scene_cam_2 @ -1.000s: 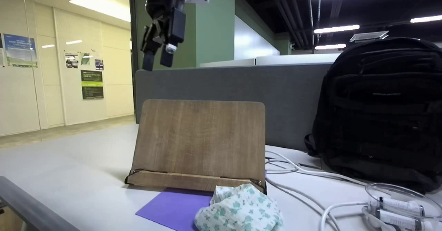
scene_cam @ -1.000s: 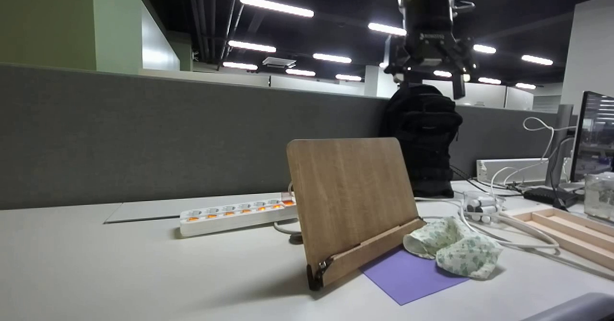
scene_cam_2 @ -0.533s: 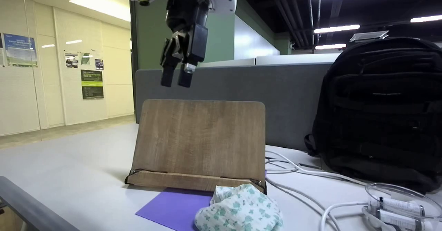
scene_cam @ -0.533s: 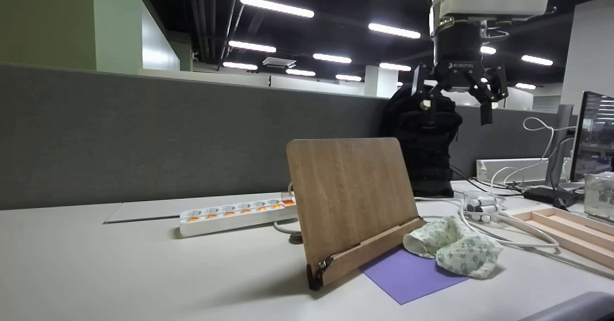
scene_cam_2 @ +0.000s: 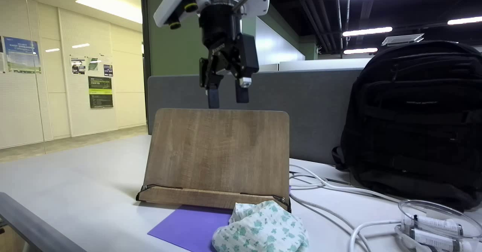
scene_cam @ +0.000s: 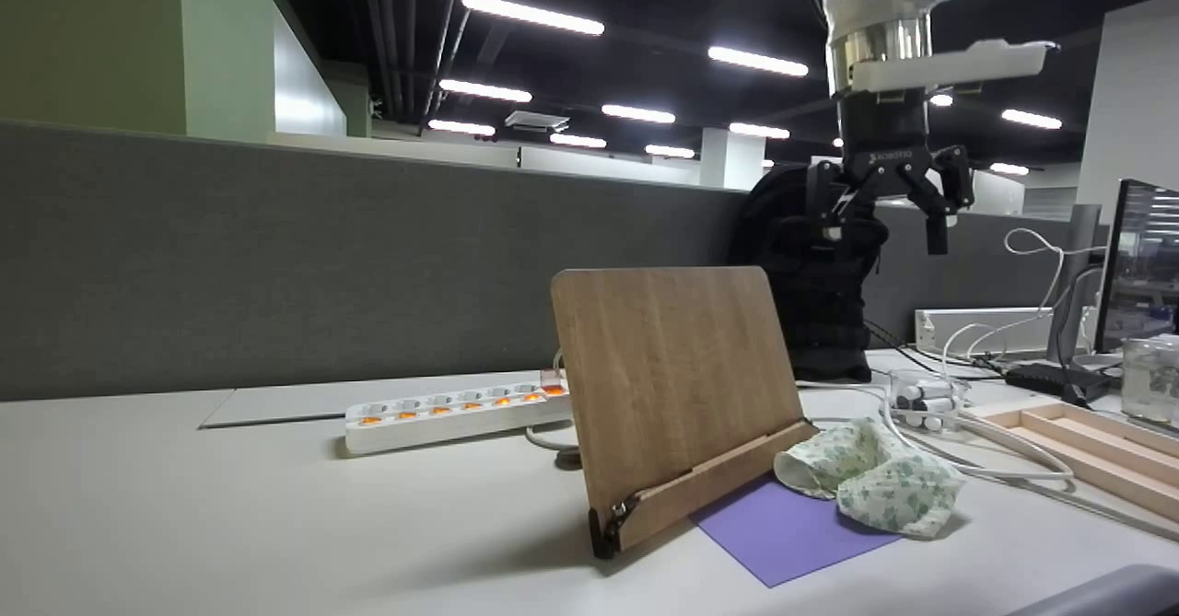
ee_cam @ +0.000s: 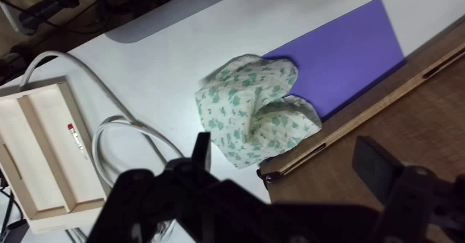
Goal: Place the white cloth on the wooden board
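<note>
The white cloth with green print [scene_cam: 903,492] lies crumpled on the table at the foot of the wooden board, partly over a purple sheet [scene_cam: 783,538]. It also shows in an exterior view [scene_cam_2: 263,229] and in the wrist view [ee_cam: 232,108]. The wooden board [scene_cam: 682,367] stands tilted back on its stand, with a ledge along its lower edge; it also shows in an exterior view [scene_cam_2: 218,150]. My gripper [scene_cam: 885,240] is open and empty, high above the table in both exterior views [scene_cam_2: 228,103]. In the wrist view its fingers [ee_cam: 376,168] stand wide apart, with the cloth ahead of the gap.
A black backpack [scene_cam: 811,312] stands behind the board against a grey partition [scene_cam: 368,266]. A white power strip [scene_cam: 451,423] lies beside the board. White cables [scene_cam_2: 331,214], a clear dish with small bottles [scene_cam_2: 437,225] and a wooden tray [ee_cam: 51,148] lie near the cloth.
My gripper has come down and moved to the right in both exterior views. It has also turned, so its fingers look wider apart in an exterior view. The cloth and board have not moved.
</note>
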Robot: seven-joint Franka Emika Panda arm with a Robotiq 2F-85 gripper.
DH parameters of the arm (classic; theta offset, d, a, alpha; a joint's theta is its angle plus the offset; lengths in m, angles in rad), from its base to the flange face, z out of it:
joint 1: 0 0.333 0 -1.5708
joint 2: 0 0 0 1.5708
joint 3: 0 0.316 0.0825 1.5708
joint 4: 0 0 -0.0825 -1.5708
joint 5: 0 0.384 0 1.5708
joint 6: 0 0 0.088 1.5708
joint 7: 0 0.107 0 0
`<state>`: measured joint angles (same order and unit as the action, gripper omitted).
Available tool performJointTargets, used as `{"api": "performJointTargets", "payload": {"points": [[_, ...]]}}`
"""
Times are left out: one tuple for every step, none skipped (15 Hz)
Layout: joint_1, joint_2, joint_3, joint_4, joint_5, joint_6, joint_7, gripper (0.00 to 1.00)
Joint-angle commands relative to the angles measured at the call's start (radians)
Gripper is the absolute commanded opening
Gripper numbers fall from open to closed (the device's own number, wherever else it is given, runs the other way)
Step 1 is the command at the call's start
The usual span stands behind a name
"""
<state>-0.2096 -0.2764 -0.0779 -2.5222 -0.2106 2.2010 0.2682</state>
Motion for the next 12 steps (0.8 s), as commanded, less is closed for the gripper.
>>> {"api": "performJointTargets", "payload": {"points": [[-0.043, 0.06, -0.006, -0.034, -0.121, 0.127, 0.078, 1.0], [-0.052, 0.081, -0.011, -0.043, -0.144, 0.164, 0.087, 1.0], [-0.057, 0.107, -0.019, -0.049, -0.154, 0.197, 0.09, 1.0], [-0.059, 0.13, -0.025, -0.054, -0.157, 0.224, 0.093, 1.0], [-0.055, 0.155, -0.033, -0.057, -0.144, 0.242, 0.083, 1.0], [-0.05, 0.18, -0.042, -0.058, -0.121, 0.259, 0.069, 1.0], [-0.044, 0.205, -0.049, -0.057, -0.097, 0.269, 0.056, 1.0], [-0.039, 0.23, -0.057, -0.056, -0.069, 0.275, 0.04, 1.0], [-0.037, 0.252, -0.063, -0.054, -0.054, 0.281, 0.035, 1.0], [-0.036, 0.275, -0.07, -0.051, -0.033, 0.285, 0.026, 1.0], [-0.035, 0.297, -0.077, -0.048, -0.018, 0.289, 0.024, 1.0], [-0.035, 0.321, -0.084, -0.042, 0.0, 0.293, 0.018, 1.0]]}}
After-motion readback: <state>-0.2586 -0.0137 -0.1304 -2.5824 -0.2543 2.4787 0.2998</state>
